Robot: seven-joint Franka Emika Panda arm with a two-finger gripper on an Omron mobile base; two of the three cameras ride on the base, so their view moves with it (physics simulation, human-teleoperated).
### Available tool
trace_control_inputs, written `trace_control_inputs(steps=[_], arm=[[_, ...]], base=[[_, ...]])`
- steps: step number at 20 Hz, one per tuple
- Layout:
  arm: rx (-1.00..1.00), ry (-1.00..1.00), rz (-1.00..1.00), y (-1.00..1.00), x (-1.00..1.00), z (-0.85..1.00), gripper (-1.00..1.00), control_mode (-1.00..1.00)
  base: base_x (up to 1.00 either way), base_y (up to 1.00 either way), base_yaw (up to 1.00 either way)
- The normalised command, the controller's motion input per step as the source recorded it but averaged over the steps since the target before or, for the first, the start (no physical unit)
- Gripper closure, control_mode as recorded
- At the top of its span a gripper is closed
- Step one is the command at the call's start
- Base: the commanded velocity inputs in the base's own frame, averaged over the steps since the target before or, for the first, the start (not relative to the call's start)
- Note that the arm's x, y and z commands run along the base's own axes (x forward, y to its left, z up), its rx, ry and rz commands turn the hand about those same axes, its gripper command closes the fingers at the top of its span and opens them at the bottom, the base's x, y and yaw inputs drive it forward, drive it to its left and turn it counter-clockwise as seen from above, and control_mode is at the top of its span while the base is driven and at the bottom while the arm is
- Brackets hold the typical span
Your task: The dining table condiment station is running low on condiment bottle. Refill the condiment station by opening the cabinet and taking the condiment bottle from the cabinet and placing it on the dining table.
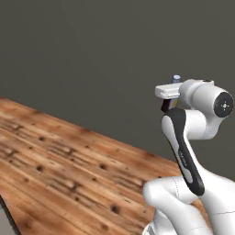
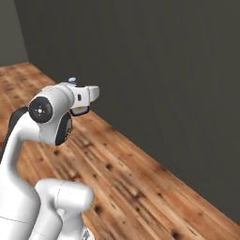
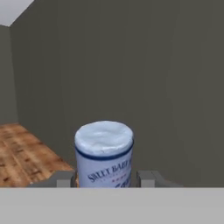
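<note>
Clamping the condiment bottle [image 3: 104, 153] from both sides, the gripper [image 3: 105, 178] is seen with one finger at 9 o'clock and one at 3 o'clock of the label. The bottle's pale blue cap is carried upright above the hand in the left base view [image 1: 176, 79]. A wooden floor [image 1: 69, 170] is seen below, and a dark grey wall [image 2: 154, 70] beyond at 12 o'clock.

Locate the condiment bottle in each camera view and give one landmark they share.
Left base view: the condiment bottle shows its pale blue cap above the white hand, right of centre.
Right base view: cap at upper left, above the hand.
Hand view: bottom centre, between the fingers.
Shared landmark: the dark grey wall.
</note>
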Motion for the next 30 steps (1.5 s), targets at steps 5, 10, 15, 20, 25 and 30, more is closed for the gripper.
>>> trace_control_inputs(steps=[5,10,15,20,25,30], arm=[[0.0,0.0,0.0,0.0,0.0,0.0,1.0,1.0],[0.0,0.0,0.0,0.0,0.0,0.0,1.0,1.0],[0.0,0.0,0.0,0.0,0.0,0.0,1.0,1.0],[0.0,0.0,0.0,0.0,0.0,0.0,1.0,1.0],[0.0,0.0,0.0,0.0,0.0,0.0,1.0,1.0],[0.0,0.0,0.0,0.0,0.0,0.0,1.0,1.0]], base=[[1.0,0.12,0.04],[1.0,0.35,0.09],[1.0,0.28,0.16],[1.0,0.04,0.37],[1.0,-0.08,0.56],[1.0,-0.17,0.6]])
